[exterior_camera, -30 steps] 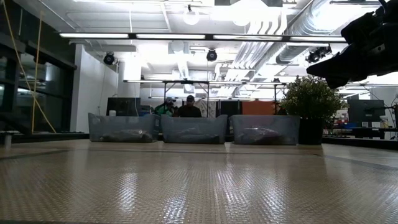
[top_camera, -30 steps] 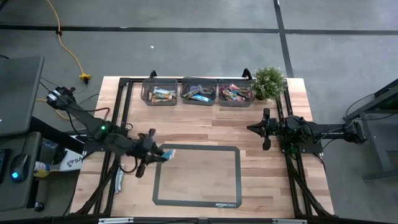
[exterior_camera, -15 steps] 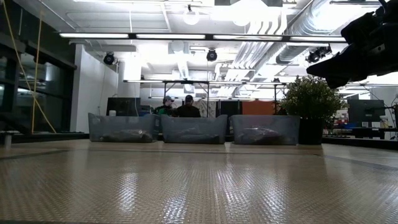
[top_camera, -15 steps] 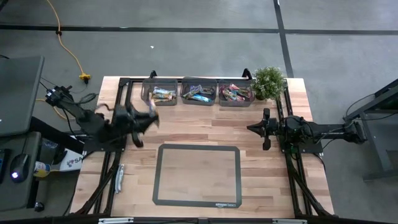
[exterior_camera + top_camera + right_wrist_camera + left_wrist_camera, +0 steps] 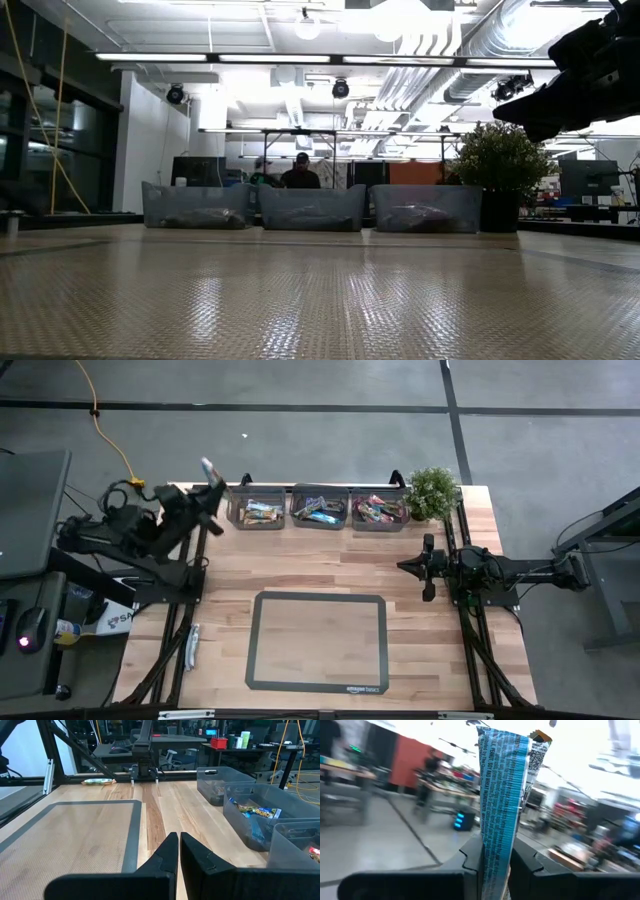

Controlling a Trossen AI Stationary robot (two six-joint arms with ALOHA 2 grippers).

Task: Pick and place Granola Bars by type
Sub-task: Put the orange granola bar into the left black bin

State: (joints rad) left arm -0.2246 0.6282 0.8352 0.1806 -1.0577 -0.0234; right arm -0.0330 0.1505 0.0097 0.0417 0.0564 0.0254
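Three bins [image 5: 321, 508] line the table's [image 5: 300, 570] far edge — left fingers [image 5: 470, 862] clamp one blue bar [image 5: 502, 795], right fingers [image 5: 170, 851] pressed together.

A light wooden table [image 5: 330, 575] carries a grey-bordered mat [image 5: 317, 641], lying nearer the front edge than the right gripper [image 5: 403, 567], toward the left arm's side. Three clear bins [image 5: 318, 507] holding wrapped bars stand in a row along the far edge, ahead of that gripper, with a potted plant [image 5: 432, 492] closing the row nearest it. What appears to be a loose wrapped bar [image 5: 191, 647] lies by the opposite frame.
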